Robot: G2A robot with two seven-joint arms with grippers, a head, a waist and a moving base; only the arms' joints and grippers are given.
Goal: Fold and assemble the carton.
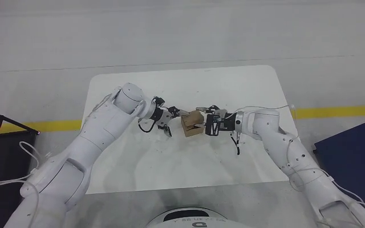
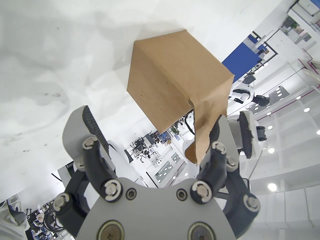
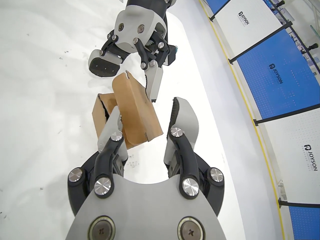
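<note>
Right fingers (image 3: pixel 185 118) astride carton flap (image 3: pixel 137 111) (spread)

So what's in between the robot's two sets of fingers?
The carton sits between the left fingers and the right fingers; the top view shows it best.

White table (image 1: pixel 239 85) under the right gripper (image 1: pixel 208 122), smudged and speckled (plenty of dark scuffs on it), and out past its far edge, pale grey floor (image 1: pixel 171 34). A yellow stripe (image 1: pixel 333 111) runs across that floor, level with the right gripper and well out to its side. Beyond the stripe, away from the claw, stands a row of blue and white partition panels (image 3: pixel 275 71) on black posts (image 3: pixel 255 121). Now the room beyond the left gripper (image 2: pixel 153 113): white shelving (image 2: pixel 287 126), another blue panel (image 2: pixel 240 56), round ceiling lights (image 2: pixel 272 186) glowing bright, and cluttered workstations (image 2: pixel 155 138) well behind it, too small to make out in detail.
</note>
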